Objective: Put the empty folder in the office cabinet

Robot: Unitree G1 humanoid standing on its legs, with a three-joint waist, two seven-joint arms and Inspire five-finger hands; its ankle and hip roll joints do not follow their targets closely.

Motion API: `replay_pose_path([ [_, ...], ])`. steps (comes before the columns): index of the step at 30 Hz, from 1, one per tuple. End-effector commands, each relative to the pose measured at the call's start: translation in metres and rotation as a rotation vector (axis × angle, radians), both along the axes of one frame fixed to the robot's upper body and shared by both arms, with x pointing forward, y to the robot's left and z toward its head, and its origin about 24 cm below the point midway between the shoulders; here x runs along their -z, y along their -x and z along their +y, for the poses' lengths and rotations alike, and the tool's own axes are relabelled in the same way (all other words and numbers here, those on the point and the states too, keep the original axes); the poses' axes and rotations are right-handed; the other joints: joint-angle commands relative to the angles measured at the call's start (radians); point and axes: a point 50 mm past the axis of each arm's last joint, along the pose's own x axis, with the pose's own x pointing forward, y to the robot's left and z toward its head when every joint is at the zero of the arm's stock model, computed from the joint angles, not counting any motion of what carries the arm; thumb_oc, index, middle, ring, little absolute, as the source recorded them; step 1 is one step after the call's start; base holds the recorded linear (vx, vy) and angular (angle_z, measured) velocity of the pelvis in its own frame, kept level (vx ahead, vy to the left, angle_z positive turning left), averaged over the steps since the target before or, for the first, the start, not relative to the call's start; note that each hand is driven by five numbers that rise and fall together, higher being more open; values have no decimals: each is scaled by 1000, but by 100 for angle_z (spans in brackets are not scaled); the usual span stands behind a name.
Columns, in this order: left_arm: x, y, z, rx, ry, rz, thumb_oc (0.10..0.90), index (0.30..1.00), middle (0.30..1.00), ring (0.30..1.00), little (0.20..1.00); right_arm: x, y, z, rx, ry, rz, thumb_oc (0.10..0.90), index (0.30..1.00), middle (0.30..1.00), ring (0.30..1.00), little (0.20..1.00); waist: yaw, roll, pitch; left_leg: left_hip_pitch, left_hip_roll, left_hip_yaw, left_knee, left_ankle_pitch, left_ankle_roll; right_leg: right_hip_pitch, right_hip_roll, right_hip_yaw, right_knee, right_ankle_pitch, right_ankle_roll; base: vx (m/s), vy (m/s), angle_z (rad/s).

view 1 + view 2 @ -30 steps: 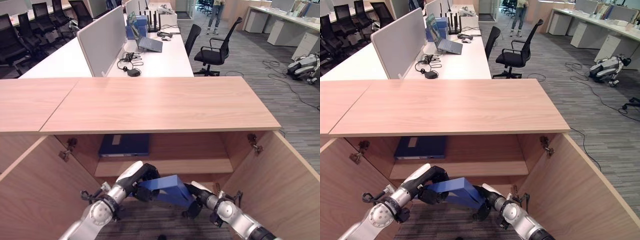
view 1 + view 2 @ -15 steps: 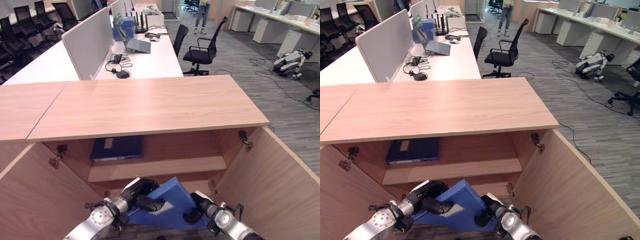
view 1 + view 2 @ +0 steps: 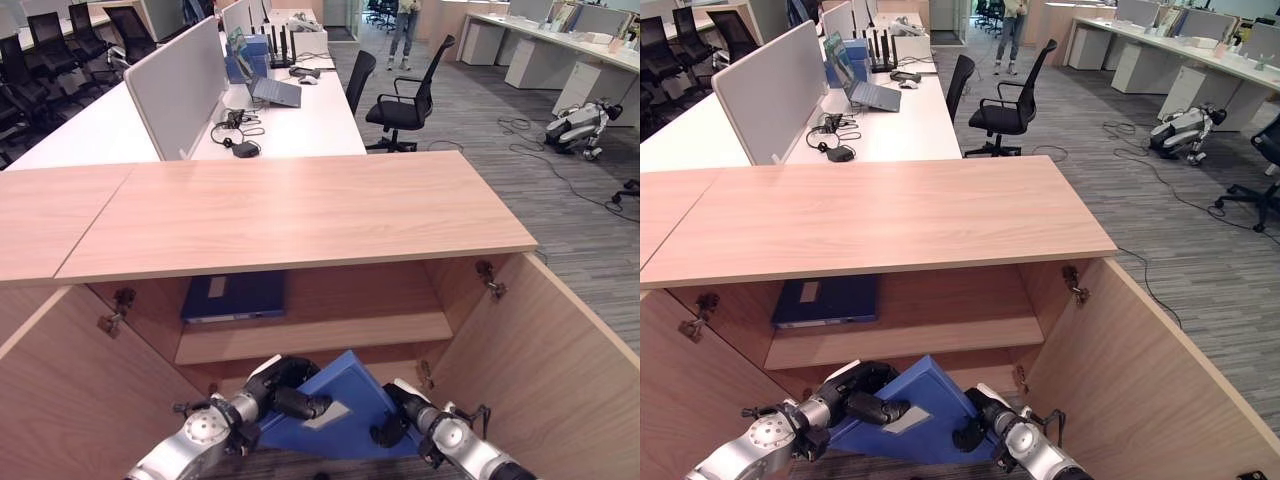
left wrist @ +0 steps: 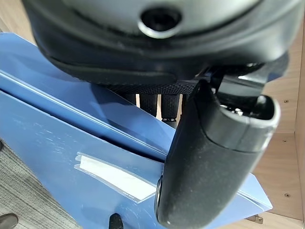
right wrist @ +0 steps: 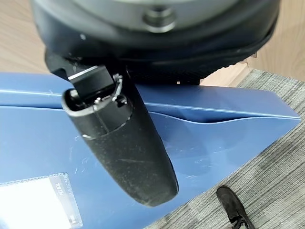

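A blue folder (image 3: pixel 325 405) with a white label hangs tilted in front of the lower compartment of the open wooden cabinet (image 3: pixel 300 210). My left hand (image 3: pixel 283 385) grips its left edge, thumb (image 4: pixel 209 157) lying over the cover and fingers behind it. The right hand (image 3: pixel 398 420) clamps the folder's right edge (image 5: pixel 214 138), with its thumb (image 5: pixel 124 143) pressed on the blue cover. Both cabinet doors stand swung out. A dark blue folder (image 3: pixel 235 296) lies flat on the upper shelf (image 3: pixel 320 335).
The cabinet's open doors (image 3: pixel 545 370) flank my arms on both sides. Behind the cabinet stand white desks (image 3: pixel 300 110) with a laptop and headphones, black office chairs (image 3: pixel 405 90), and a person far back. A small robot (image 3: pixel 578 125) lies on the grey carpet at right.
The folder has tipped slightly, its far corner nearer the lower compartment. My left hand holds it as before, and the right has now closed on it. Over the second, the camera view shifted and the folder was lowered.
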Motion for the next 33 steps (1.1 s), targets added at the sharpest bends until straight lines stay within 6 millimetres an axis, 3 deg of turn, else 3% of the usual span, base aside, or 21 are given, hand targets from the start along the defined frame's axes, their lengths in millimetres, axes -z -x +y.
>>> replay_pose_path([
  [1,-105,-26,-83,229,636,-473,800,900,900,900,900,-73,-51,75,-295,-139,-411,400,300,300,300,300,2,1,-30,83,11,-64,-4,-190,-11,-48,-34,1,7,50,55,0,0,0],
  [4,-94,-28,-51,74,553,-486,800,900,900,900,900,-76,-53,58,-388,12,-486,400,300,300,300,300,13,-4,-30,82,8,-71,-4,-189,-12,-46,-35,-5,7,50,55,0,0,0],
  [5,-87,-28,-42,8,538,-470,800,900,900,900,900,-77,-53,51,-413,60,-502,400,300,300,300,300,17,-5,-30,81,8,-73,-4,-188,-13,-45,-36,-9,7,49,55,0,0,0],
  [6,-68,-26,-18,-162,493,-440,800,900,900,900,900,-74,-52,35,-450,156,-518,400,300,300,300,300,28,-10,-29,79,6,-79,-4,-186,-12,-44,-37,-16,7,50,55,-4,-4,4],
  [7,-68,-25,-18,-164,494,-439,800,900,900,900,900,-74,-51,35,-452,157,-517,400,300,300,300,300,26,-9,-30,80,6,-80,-4,-186,-12,-43,-37,-17,7,49,55,0,-6,3],
  [9,-39,-14,7,-397,474,-355,800,900,900,900,900,-75,-50,20,-501,256,-541,400,300,300,300,300,37,-16,-28,79,4,-88,-4,-184,-11,-42,-38,-23,7,49,56,0,-8,10],
  [11,-30,-5,27,-543,403,-356,800,900,900,900,900,-66,-47,0,-482,332,-491,400,300,300,300,300,46,-14,-26,72,1,-96,-4,-178,-10,-43,-38,-31,7,50,55,-9,2,18],
  [14,-30,0,33,-528,343,-351,800,900,900,900,900,-58,-44,-5,-407,277,-402,400,300,300,300,300,49,-14,-27,69,-1,-101,-4,-175,-10,-44,-39,-38,7,51,55,-2,9,9],
  [15,-22,6,39,-532,308,-308,800,900,900,900,900,-47,-39,-5,-246,105,-267,400,300,300,300,300,54,-17,-28,64,-4,-108,-4,-169,-9,-45,-41,-46,7,54,55,0,12,10],
  [16,-22,6,39,-532,308,-309,800,900,900,900,900,-47,-39,-5,-245,104,-266,400,300,300,300,300,54,-18,-29,64,-4,-108,-4,-169,-9,-45,-42,-46,7,54,55,-3,3,12],
  [18,0,15,44,-618,324,-202,800,900,900,900,900,-50,-42,-4,-196,-2,-196,400,300,300,300,300,72,-24,-28,56,-8,-119,-4,-161,-9,-46,-43,-56,7,53,55,-8,-8,17],
  [23,14,26,49,-704,309,-143,800,900,900,900,900,-50,-45,-15,-220,39,-150,400,300,300,300,300,92,-27,-28,49,-13,-133,-4,-155,-9,-46,-43,-69,7,52,56,-1,-8,12],
  [24,16,27,49,-713,302,-134,800,900,900,900,900,-46,-44,-21,-171,24,-120,400,300,300,300,300,95,-27,-29,47,-14,-137,-4,-154,-9,-47,-43,-73,7,52,56,2,-2,12],
  [25,22,32,50,-735,288,-101,800,900,900,900,900,-36,-42,-32,36,-94,-56,400,300,300,300,300,101,-25,-30,44,-16,-141,-4,-152,-8,-49,-44,-78,7,53,56,3,1,12],
  [26,22,32,50,-734,288,-101,800,900,900,900,900,-36,-42,-32,36,-94,-56,400,300,300,300,300,101,-25,-30,44,-16,-141,-4,-152,-8,-49,-44,-78,7,53,56,0,6,6],
  [27,33,40,50,-787,279,-47,800,900,900,900,900,-28,-42,-40,382,-324,-25,400,300,300,300,300,104,-20,-31,41,-17,-142,-4,-149,-7,-50,-44,-82,7,54,56,4,8,5],
  [28,41,46,51,-841,277,-7,800,900,900,900,900,-27,-46,-43,599,-478,-31,400,300,300,300,300,104,-15,-29,43,-17,-141,-4,-151,-7,-47,-42,-82,7,53,56,0,0,0],
  [29,41,46,51,-840,277,-8,800,900,900,900,900,-27,-46,-43,599,-478,-31,400,300,300,300,300,104,-16,-31,40,-18,-142,-4,-149,-6,-50,-43,-82,7,54,56,0,0,0],
  [30,51,56,54,-914,250,46,800,900,900,900,900,-30,-53,-41,906,-762,-52,400,300,300,300,300,106,-8,-28,44,-17,-142,-4,-153,-6,-46,-40,-81,7,52,55,0,0,0],
  [31,57,62,54,-945,231,81,800,900,900,900,900,-35,-59,-35,1042,-946,-59,400,300,300,300,300,108,-3,-27,44,-17,-142,-4,-155,-6,-46,-39,-79,7,50,55,0,0,0],
  [33,62,68,54,-967,218,116,800,900,900,900,900,-38,-62,-31,1133,-1063,-66,400,300,300,300,300,108,-1,-28,41,-17,-142,-4,-153,-6,-49,-39,-79,7,51,55,0,0,0],
])
